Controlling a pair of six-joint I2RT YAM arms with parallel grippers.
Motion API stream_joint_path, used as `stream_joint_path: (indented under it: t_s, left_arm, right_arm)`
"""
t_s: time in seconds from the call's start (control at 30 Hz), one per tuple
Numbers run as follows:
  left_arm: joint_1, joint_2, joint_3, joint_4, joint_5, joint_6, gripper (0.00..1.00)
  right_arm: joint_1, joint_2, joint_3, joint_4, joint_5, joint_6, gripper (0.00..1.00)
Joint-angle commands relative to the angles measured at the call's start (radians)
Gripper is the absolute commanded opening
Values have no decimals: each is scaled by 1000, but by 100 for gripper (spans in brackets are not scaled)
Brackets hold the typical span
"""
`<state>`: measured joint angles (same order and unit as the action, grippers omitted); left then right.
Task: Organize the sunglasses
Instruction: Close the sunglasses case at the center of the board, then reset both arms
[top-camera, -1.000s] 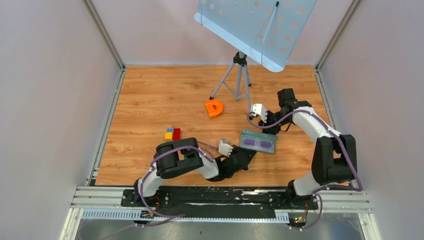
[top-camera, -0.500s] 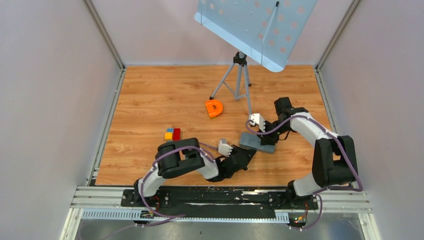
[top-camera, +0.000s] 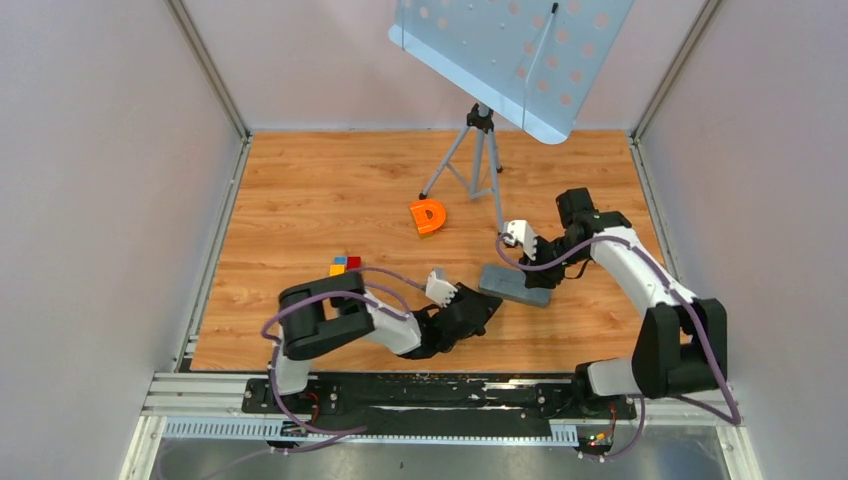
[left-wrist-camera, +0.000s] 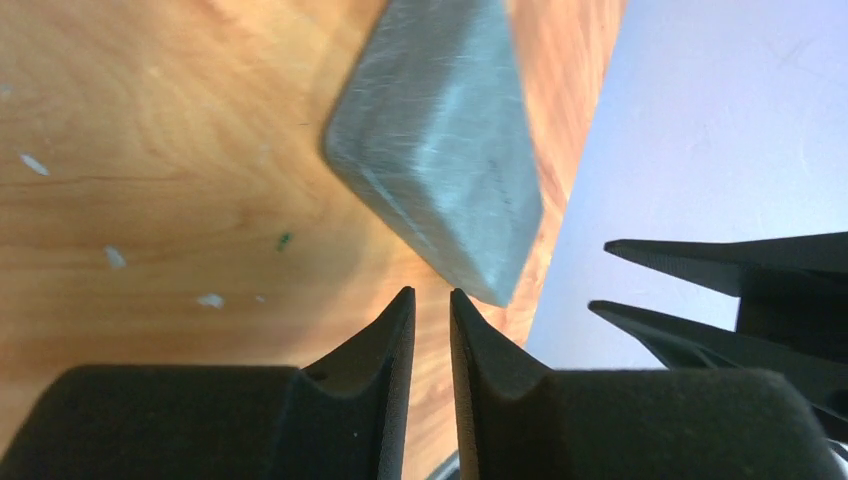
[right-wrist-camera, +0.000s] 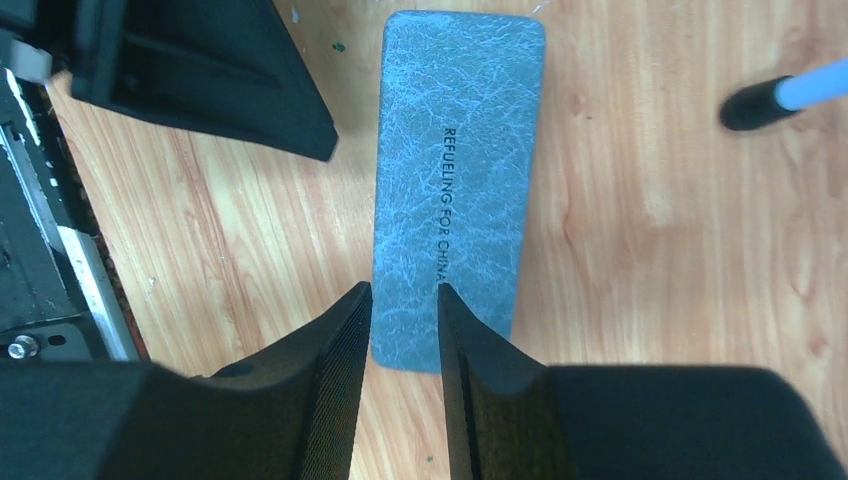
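The oblong grey case (top-camera: 515, 285) lies shut on the wood floor; the sunglasses are hidden from every view. My right gripper (top-camera: 549, 275) hovers over the case's right end, jaws nearly together with nothing between them. In the right wrist view its tips (right-wrist-camera: 403, 290) sit above the near end of the case (right-wrist-camera: 450, 200), which bears printed lettering. My left gripper (top-camera: 489, 307) lies low, just left of the case, jaws slightly open and empty. In the left wrist view its tips (left-wrist-camera: 430, 295) are just short of a corner of the case (left-wrist-camera: 440, 150).
An orange letter D (top-camera: 428, 215) lies behind the case. A tripod (top-camera: 475, 150) carries a pale blue perforated board (top-camera: 510, 50) at the back; one tripod foot (right-wrist-camera: 760, 105) is close to the case. Small coloured blocks (top-camera: 345, 265) sit at the left. Walls enclose three sides.
The case stood open a second ago with the sunglasses inside; its lid came down under my right gripper. The right gripper has since lifted slightly, and the left arm has shifted left.
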<state>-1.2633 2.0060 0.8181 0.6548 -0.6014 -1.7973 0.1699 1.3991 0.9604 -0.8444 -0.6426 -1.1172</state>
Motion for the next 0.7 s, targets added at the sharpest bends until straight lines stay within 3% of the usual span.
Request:
stream_joint_path:
  t_s: [0.0, 0.27, 0.4, 0.5, 0.53, 0.57, 0.6, 0.67]
  left_arm:
    - [11, -189, -27, -256, 14, 135, 24]
    - [73, -521, -80, -597, 17, 416, 43]
    - [114, -713, -100, -738, -33, 769, 50]
    - [124, -863, -89, -821, -51, 1080, 54]
    - [126, -901, -91, -824, -14, 1215, 56]
    - [126, -932, -86, -847, 11, 1347, 59]
    - [128, -953, -76, -901, 12, 1404, 63]
    - [131, -977, -58, -1005, 4, 1482, 69]
  right_arm:
    - [-37, -94, 15, -66, -1, 57, 36]
    - [-268, -204, 24, -87, -80, 162, 42]
    - [-380, -275, 8, -77, -137, 254, 49]
    - [-424, -355, -56, -19, -133, 320, 62]
    - [-436, -393, -88, 23, -120, 349, 73]
    - [-438, -433, -122, 75, -95, 385, 77]
    - [-438, -469, -157, 128, -70, 431, 81]
    - [-438, -525, -199, 202, -38, 502, 99]
